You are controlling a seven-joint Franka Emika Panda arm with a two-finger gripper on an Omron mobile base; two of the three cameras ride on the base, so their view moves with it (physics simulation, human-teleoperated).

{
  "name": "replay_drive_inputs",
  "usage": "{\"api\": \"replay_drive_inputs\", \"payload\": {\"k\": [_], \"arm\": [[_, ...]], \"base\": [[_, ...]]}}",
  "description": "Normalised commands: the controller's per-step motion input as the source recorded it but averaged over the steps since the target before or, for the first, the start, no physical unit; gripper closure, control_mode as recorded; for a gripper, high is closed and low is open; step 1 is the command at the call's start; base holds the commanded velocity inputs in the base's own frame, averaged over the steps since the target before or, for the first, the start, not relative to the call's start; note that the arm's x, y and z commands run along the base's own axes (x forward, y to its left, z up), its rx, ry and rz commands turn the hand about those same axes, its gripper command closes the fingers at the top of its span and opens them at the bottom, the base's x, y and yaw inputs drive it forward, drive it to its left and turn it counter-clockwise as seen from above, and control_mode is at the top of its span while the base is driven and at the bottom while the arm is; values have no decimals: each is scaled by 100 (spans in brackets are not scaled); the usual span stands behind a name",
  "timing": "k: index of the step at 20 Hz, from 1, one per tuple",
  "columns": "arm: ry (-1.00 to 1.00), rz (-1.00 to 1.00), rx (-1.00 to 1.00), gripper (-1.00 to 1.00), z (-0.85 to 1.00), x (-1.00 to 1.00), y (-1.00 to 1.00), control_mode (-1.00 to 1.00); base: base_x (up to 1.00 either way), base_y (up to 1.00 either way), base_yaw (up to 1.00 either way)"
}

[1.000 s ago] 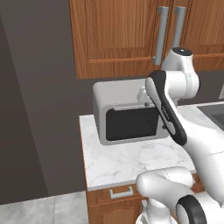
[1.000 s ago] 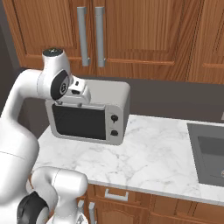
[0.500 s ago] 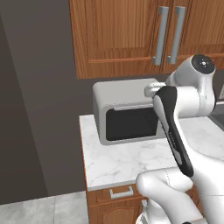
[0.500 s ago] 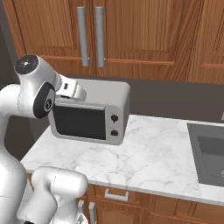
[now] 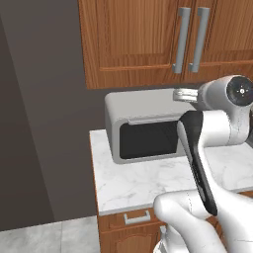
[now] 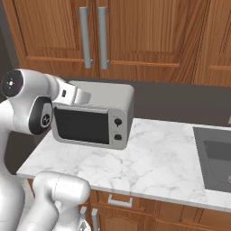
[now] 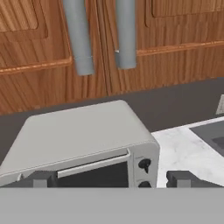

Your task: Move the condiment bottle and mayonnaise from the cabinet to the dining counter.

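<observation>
under the shut cabinet, gripper spread over the oven

above the bench (image 6: 167,158), a white marble worktop with grey veins, hung the cabinet (image 5: 133,39), reddish-brown wood with panelled doors. both doors were shut, and two long grey bar handles (image 6: 94,36) stood side by side where the doors met. what was inside the cabinet could not be told from any view, so the bottle and the jar were hidden.

a grey toaster oven (image 6: 97,118) sat on the bench just below the doors, with a dark glass front and two small dark knobs (image 6: 118,128) at its right side. a sink (image 6: 216,158) was set into the bench well to the right of the oven.

the white arm (image 5: 217,123) rose in front of the bench, its hand level with the oven's top. the gripper (image 7: 111,179) was spread wide and held nothing; its two dark fingertips (image 7: 41,178) stood far apart at the bottom of the hand view, with the oven's top and front between them. the hand looked up past the oven at the lower ends of the two handles.
</observation>
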Motion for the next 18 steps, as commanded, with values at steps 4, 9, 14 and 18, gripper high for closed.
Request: {"api": "replay_drive_inputs", "payload": {"k": [4,9,14,18], "arm": [[-24,-2,0,-100,33,-19,-29,-100],[-28,0,0,-100,34,-24,-28,-100],[-25,0,0,-100,33,-15,-25,-100],[-24,5,0,-100,32,-4,-14,-100]], "base": [[0,0,0],[0,0,0],[0,0,0],[0,0,0]]}}
